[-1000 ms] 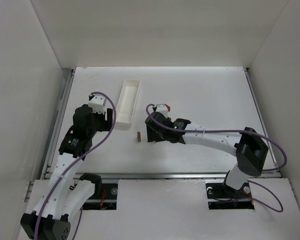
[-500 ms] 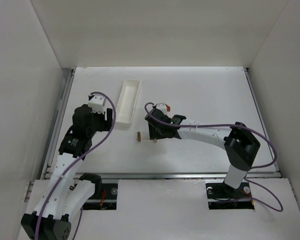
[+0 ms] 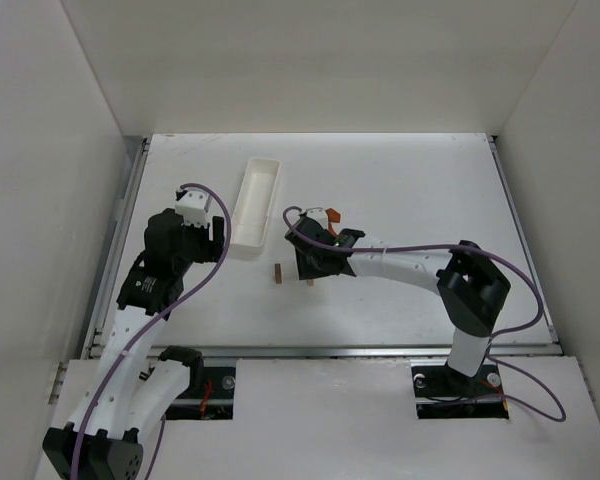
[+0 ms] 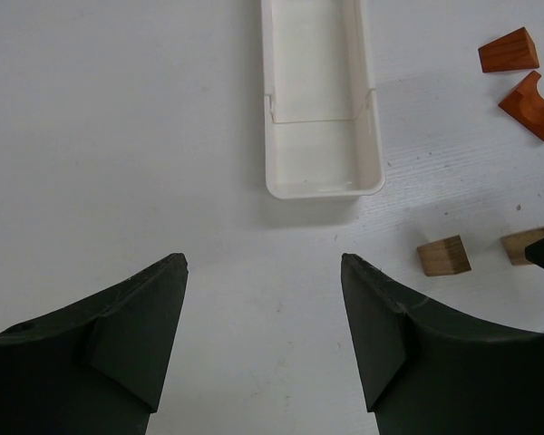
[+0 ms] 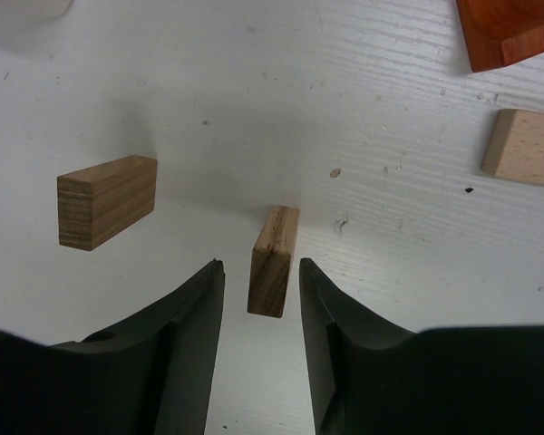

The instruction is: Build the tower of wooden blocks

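Two tan wooden blocks stand apart on the white table. The left one (image 5: 106, 201) stands free, also in the top view (image 3: 277, 273). My right gripper (image 5: 261, 264) is open and straddles the other upright block (image 5: 274, 260), with a small gap on each side; in the top view it is here (image 3: 309, 270). A third tan block (image 5: 526, 148) lies flat to the right. Orange-red pieces (image 5: 508, 32) lie beyond it. No tower stands. My left gripper (image 4: 263, 263) is open and empty, near the tray's near end (image 3: 212, 232).
A long white tray (image 4: 325, 188) lies ahead of the left gripper, with nothing in it; it also shows in the top view (image 3: 257, 203). Two orange-red pieces (image 4: 509, 51) (image 4: 535, 95) lie to its right. White walls enclose the table on three sides.
The right arm's elbow has swung left and its wrist has turned, while the gripper stayed over the same spot. A tan block now shows at its fingertips. The left arm has not moved.
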`<state>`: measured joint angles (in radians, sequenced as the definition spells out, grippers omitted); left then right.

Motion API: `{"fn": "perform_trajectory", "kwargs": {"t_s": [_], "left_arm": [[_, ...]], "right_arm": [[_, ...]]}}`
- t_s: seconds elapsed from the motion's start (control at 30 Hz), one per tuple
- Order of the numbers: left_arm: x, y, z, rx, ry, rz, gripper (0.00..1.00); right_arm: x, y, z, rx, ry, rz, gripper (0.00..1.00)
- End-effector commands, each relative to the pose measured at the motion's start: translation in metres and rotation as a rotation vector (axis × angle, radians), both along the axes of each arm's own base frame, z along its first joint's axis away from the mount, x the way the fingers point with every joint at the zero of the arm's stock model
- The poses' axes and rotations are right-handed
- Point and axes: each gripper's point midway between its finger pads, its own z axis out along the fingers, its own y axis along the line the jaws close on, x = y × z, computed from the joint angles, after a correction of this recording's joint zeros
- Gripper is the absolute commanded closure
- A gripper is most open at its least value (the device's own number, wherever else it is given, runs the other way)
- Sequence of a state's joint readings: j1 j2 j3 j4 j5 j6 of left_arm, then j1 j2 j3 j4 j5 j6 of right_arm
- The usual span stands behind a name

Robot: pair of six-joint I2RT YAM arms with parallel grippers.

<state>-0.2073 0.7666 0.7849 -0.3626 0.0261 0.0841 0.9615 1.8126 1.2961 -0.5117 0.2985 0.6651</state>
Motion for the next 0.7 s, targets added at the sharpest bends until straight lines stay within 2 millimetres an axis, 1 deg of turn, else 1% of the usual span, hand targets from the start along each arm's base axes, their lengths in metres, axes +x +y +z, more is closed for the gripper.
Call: {"fn": "perform_trajectory", "kwargs": {"t_s": [0.0, 0.07, 0.17, 0.2, 0.27, 0.47, 0.5, 0.6, 0.67], "left_arm": [[0.004, -0.002, 0.01, -0.02, -0.045, -0.005, 0.34], [0.004, -0.002, 0.01, -0.02, -0.045, -0.005, 0.34], [0.004, -0.002, 0.01, -0.02, -0.045, -0.005, 0.34], [0.004, -0.002, 0.01, -0.02, -0.045, -0.005, 0.34], [0.004, -0.002, 0.01, -0.02, -0.045, -0.005, 0.34], [0.003, -0.002, 0.012, -0.022, -0.054, -0.005, 0.34], [0.003, -0.002, 0.012, -0.022, -0.054, -0.005, 0.34], [0.003, -0.002, 0.012, -0.022, -0.054, -0.005, 0.34], [0.003, -0.002, 0.012, -0.022, -0.054, -0.005, 0.34]], "right_arm": [[0.013, 0.009, 0.021, 0.04, -0.046, -0.005, 0.56], [0.013, 0.009, 0.021, 0.04, -0.046, -0.005, 0.57], [0.013, 0.009, 0.021, 0.04, -0.046, -0.005, 0.63], [0.013, 0.009, 0.016, 0.031, -0.04, -0.005, 0.63], [0.012, 0.007, 0.015, 0.023, -0.034, -0.005, 0.66], [0.012, 0.007, 0.015, 0.023, -0.034, -0.005, 0.67], [0.012, 0.007, 0.011, 0.016, -0.029, -0.005, 0.69], [0.012, 0.007, 0.01, 0.007, -0.023, -0.005, 0.73], [0.012, 0.007, 0.01, 0.007, -0.023, -0.005, 0.79]]}}
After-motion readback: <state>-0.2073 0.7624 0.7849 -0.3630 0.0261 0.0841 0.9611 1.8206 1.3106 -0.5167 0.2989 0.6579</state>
